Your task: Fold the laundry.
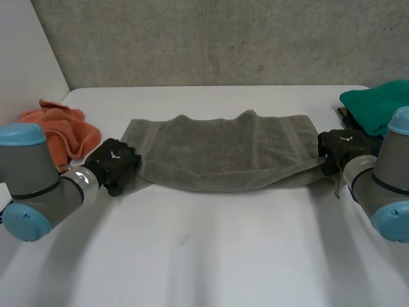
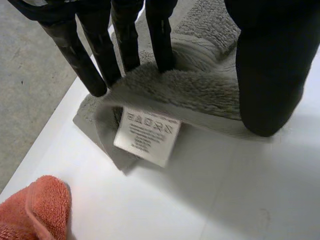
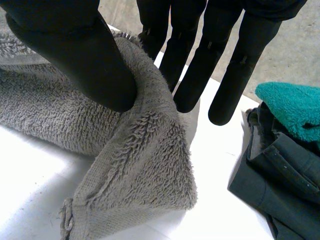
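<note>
The white table (image 1: 204, 256) is the biggest thing here, and the grey towel (image 1: 223, 152) lies stretched sideways across the middle of it, doubled over lengthwise by the look of it. Off the towel's left end sits a crumpled orange cloth (image 1: 61, 131). Off its right end there's a green cloth (image 1: 377, 105) stacked on some dark clothes (image 3: 280, 175).

The left hand (image 1: 114, 165) has the towel's left end, fingers (image 2: 125, 45) on one side of a raised fold and thumb on the other, so it's pinched. The right hand (image 1: 337, 148) does the same at the right end, with terry bunched between thumb and fingers (image 3: 200, 65). A care label (image 2: 146, 135) pokes out under the left corner.

The towel looks thick, floppy, light and not slippery. I'd guess it sags in the middle, so the corners are where to hold. There's plenty of bare table in front of the towel, but the piles crowd both ends, so sideways room is tight.
</note>
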Available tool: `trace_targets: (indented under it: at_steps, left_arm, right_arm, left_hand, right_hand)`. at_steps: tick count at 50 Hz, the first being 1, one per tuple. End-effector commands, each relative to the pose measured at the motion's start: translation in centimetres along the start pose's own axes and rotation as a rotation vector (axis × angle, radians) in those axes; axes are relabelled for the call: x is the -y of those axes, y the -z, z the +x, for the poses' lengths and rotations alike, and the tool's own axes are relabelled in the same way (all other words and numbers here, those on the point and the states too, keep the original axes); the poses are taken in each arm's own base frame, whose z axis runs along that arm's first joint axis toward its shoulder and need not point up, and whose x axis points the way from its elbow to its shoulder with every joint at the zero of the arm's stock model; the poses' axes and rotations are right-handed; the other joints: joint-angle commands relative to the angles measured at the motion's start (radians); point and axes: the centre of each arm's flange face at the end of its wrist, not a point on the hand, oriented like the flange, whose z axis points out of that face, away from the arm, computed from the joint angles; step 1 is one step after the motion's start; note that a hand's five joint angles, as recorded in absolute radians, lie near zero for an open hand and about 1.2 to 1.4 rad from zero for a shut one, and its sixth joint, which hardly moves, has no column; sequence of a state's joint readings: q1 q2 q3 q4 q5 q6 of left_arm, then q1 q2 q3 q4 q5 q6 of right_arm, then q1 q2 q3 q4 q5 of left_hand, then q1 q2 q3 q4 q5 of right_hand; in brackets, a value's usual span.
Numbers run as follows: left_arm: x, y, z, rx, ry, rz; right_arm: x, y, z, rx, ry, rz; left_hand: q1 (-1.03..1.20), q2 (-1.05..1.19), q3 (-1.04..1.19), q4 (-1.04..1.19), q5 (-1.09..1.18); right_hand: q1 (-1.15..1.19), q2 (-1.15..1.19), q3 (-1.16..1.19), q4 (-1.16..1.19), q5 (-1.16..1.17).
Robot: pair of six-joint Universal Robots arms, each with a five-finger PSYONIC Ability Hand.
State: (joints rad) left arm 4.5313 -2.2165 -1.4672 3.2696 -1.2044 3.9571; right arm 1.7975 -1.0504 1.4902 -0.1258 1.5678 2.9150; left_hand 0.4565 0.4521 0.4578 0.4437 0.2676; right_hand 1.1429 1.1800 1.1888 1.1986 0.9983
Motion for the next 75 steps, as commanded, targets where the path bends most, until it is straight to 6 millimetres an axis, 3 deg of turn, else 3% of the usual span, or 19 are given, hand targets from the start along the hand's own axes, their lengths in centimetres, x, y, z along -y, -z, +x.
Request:
trace_targets:
  at_steps: [1,15,19,20,23,27,31,33,36,39,43,46,47,48,49,55,65,75]
  left_arm:
    - [0.2,0.0,0.0,-0.018,-0.015,-0.017]
    - [0.2,-1.7,0.4,-0.001,-0.069,-0.034]
    - [0.7,-2.3,0.2,0.031,-0.09,-0.013]
    - [1.0,-2.6,-0.1,0.053,-0.099,-0.003]
    - [1.5,-2.6,-0.6,0.09,-0.103,0.007]
    - [3.0,-1.1,-2.0,0.156,-0.073,0.006]
    - [6.7,2.5,-4.1,0.22,0.0,0.086]
    - [9.0,5.1,-5.9,0.268,0.039,0.147]
    - [11.3,8.4,-8.2,0.318,0.088,0.212]
    - [12.2,9.8,-8.6,0.305,0.118,0.24]
    - [11.0,9.4,-6.9,0.2,0.169,0.187]
    - [8.6,8.0,-4.9,0.108,0.203,0.093]
    - [7.9,7.8,-4.3,0.083,0.209,0.066]
    - [6.8,7.4,-3.1,0.035,0.214,0.02]
    - [6.2,7.2,-2.6,0.013,0.213,-0.002]
    - [2.6,5.7,0.1,-0.091,0.191,-0.107]
    - [0.0,3.0,0.6,-0.094,0.127,-0.129]
    - [-0.6,1.2,0.4,-0.054,-0.009,-0.086]
  right_arm:
    - [-0.1,0.0,0.0,-0.001,0.0,-0.002]
    - [-0.1,-0.1,0.2,-0.005,-0.001,-0.005]
    - [-0.2,-0.2,0.4,-0.009,-0.004,-0.006]
    - [-0.2,-0.2,0.5,-0.012,-0.004,-0.006]
    - [0.0,-0.2,0.7,-0.017,-0.003,-0.001]
    - [0.4,0.2,0.7,-0.018,0.014,-0.005]
    - [2.8,1.8,1.5,-0.023,0.096,0.025]
    - [5.1,3.3,1.9,-0.02,0.197,0.054]
    - [7.9,5.5,2.1,-0.003,0.332,0.102]
    - [9.2,6.9,1.6,0.037,0.407,0.129]
    - [9.3,8.4,-0.6,0.138,0.453,0.113]
    - [8.1,8.2,-1.6,0.172,0.446,0.067]
    - [7.8,7.9,-1.8,0.171,0.443,0.056]
    - [7.2,7.4,-1.8,0.162,0.43,0.035]
    - [7.0,7.1,-1.8,0.15,0.422,0.026]
    - [5.0,5.1,-1.4,0.086,0.367,-0.021]
    - [2.4,3.7,-0.7,0.073,0.319,-0.066]
    - [1.1,3.5,-0.9,0.072,0.314,-0.068]
  left_hand:
    - [-0.023,-0.019,-0.024,-0.01,-0.009]
    - [0.112,0.116,0.111,0.125,0.126]
    - [0.548,0.553,0.547,0.561,0.563]
    - [0.93,0.935,0.929,0.943,0.945]
    - [0.94,0.944,0.938,0.953,0.954]
    - [0.94,0.944,0.938,0.953,0.954]
    - [0.94,0.944,0.938,0.953,0.954]
    - [0.94,0.944,0.938,0.953,0.954]
    - [0.94,0.944,0.938,0.953,0.954]
    - [0.94,0.944,0.938,0.953,0.954]
    - [0.94,0.944,0.938,0.953,0.954]
    - [0.894,0.898,0.892,0.906,0.908]
    - [0.736,0.741,0.735,0.749,0.751]
    - [0.412,0.416,0.411,0.425,0.426]
    - [0.29,0.294,0.288,0.302,0.304]
    - [0.054,0.058,0.052,0.066,0.068]
    - [0.018,0.023,0.017,0.031,0.033]
    - [0.036,0.04,0.034,0.048,0.05]
  right_hand:
    - [0.253,0.216,0.207,0.198,0.223]
    - [0.253,0.216,0.207,0.198,0.223]
    - [0.253,0.216,0.207,0.198,0.223]
    - [0.253,0.216,0.207,0.198,0.223]
    - [0.253,0.216,0.207,0.198,0.223]
    - [0.253,0.216,0.207,0.198,0.223]
    - [0.253,0.216,0.207,0.198,0.223]
    - [0.253,0.216,0.207,0.198,0.223]
    - [0.253,0.216,0.207,0.198,0.223]
    - [0.253,0.216,0.207,0.198,0.223]
    - [0.253,0.216,0.207,0.198,0.223]
    - [0.253,0.216,0.207,0.198,0.223]
    - [0.253,0.216,0.207,0.198,0.223]
    - [0.253,0.216,0.207,0.198,0.223]
    - [0.253,0.216,0.207,0.198,0.223]
    - [0.253,0.216,0.207,0.198,0.223]
    - [0.253,0.216,0.207,0.198,0.223]
    - [0.253,0.216,0.207,0.198,0.223]
